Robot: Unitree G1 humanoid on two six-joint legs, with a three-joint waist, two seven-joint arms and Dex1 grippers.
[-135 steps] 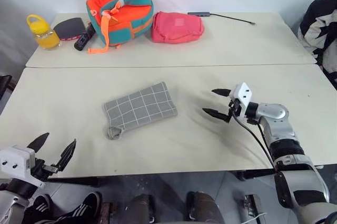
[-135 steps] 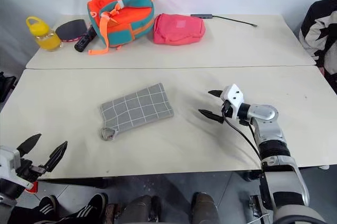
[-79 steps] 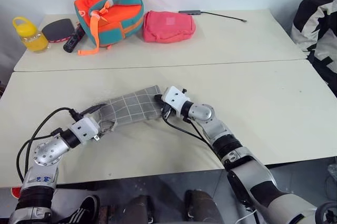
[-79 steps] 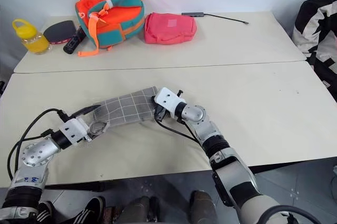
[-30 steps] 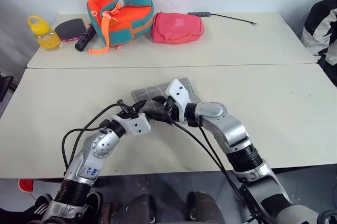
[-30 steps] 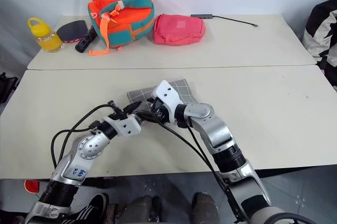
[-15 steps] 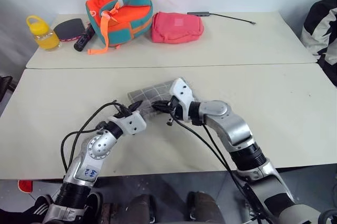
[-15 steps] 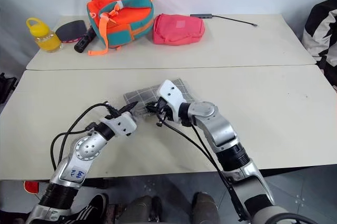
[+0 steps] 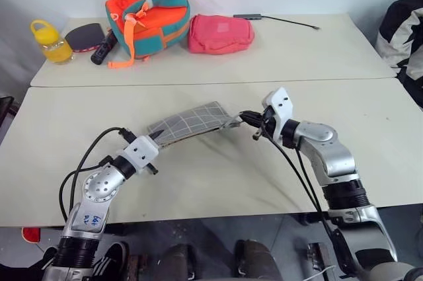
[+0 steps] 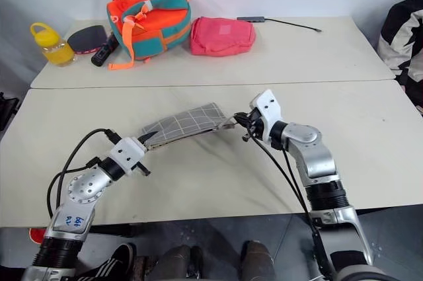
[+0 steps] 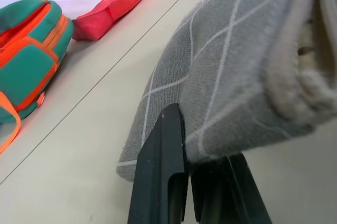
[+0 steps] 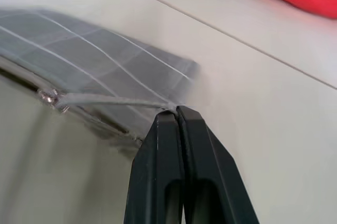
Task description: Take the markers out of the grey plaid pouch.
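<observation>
Grey plaid pouch (image 9: 190,123) strung between both grippers, lifted just off the near desk (image 9: 370,116), long axis running left-right across the desk and sloping slightly up toward the R end. L gripper (image 9: 154,137) fingers (image 11: 163,182) closed tight on the pouch's L end, fabric draped over them in the L wrist view; R gripper (image 9: 248,118) fingers (image 12: 181,145) pinched together on a thin grey pull strip at the pouch's R end, w/ a small metal bit (image 12: 48,96) along that strip. At the back on the far desk: orange-teal backpack (image 9: 147,13), pink pouch (image 9: 220,33), yellow bottle (image 9: 46,41).
</observation>
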